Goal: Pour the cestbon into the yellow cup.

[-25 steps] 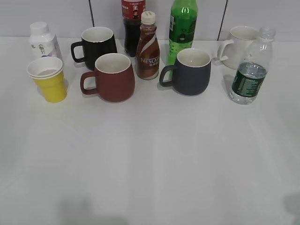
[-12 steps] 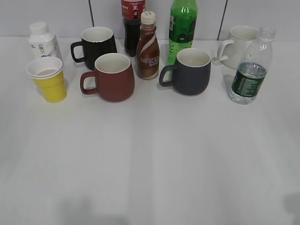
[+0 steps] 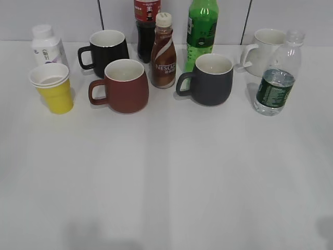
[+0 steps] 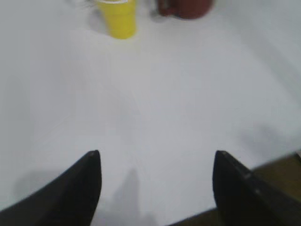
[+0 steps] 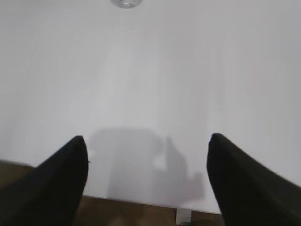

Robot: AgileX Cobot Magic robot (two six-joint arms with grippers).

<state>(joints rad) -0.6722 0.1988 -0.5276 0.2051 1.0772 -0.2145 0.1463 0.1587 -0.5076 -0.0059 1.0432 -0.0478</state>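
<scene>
Your cestbon (image 3: 277, 78) stands upright at the far right of the row, just in front of the white mug (image 3: 265, 49), its long axis vertical. It lies straight ahead of your right gripper (image 5: 146, 141), which hangs released and empty over the near table edge, so that arm is the nearer one. The left gripper (image 4: 156, 157) is also spread and empty. The yellow cup (image 3: 53, 88) sits well left of the cestbon, past the brown bottle (image 3: 163, 52) reading "NESCAFE".
</scene>
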